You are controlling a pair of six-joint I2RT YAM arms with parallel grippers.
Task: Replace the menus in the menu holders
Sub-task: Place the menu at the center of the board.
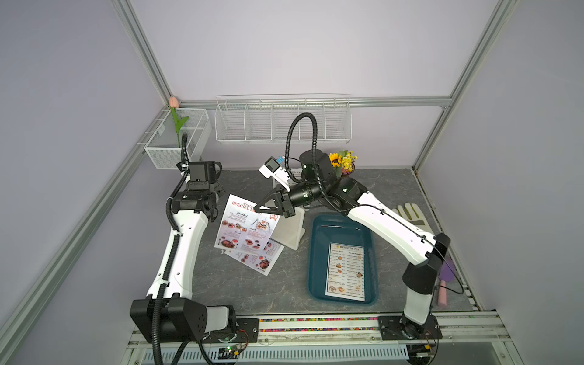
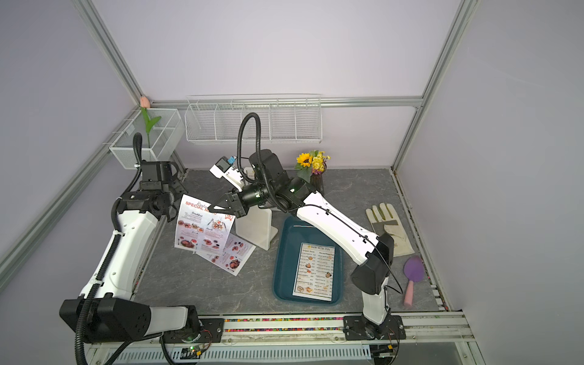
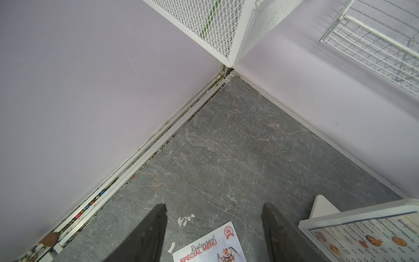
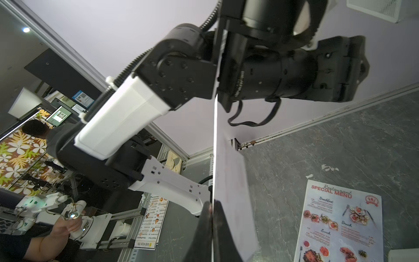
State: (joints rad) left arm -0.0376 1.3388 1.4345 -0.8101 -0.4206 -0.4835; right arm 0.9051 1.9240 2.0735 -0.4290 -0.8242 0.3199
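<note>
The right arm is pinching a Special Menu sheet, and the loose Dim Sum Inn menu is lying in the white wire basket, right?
Not quite. The right gripper does pinch a Special Menu sheet, but the loose Dim Sum Inn menu lies flat in the dark teal tray, as both top views show.

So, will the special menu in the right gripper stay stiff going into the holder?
Probably floppy: the held special menu hangs from one pinch by the right gripper and looks slightly curved edge-on in the right wrist view. Thin and likely light, so it may buckle against the holder.
</note>
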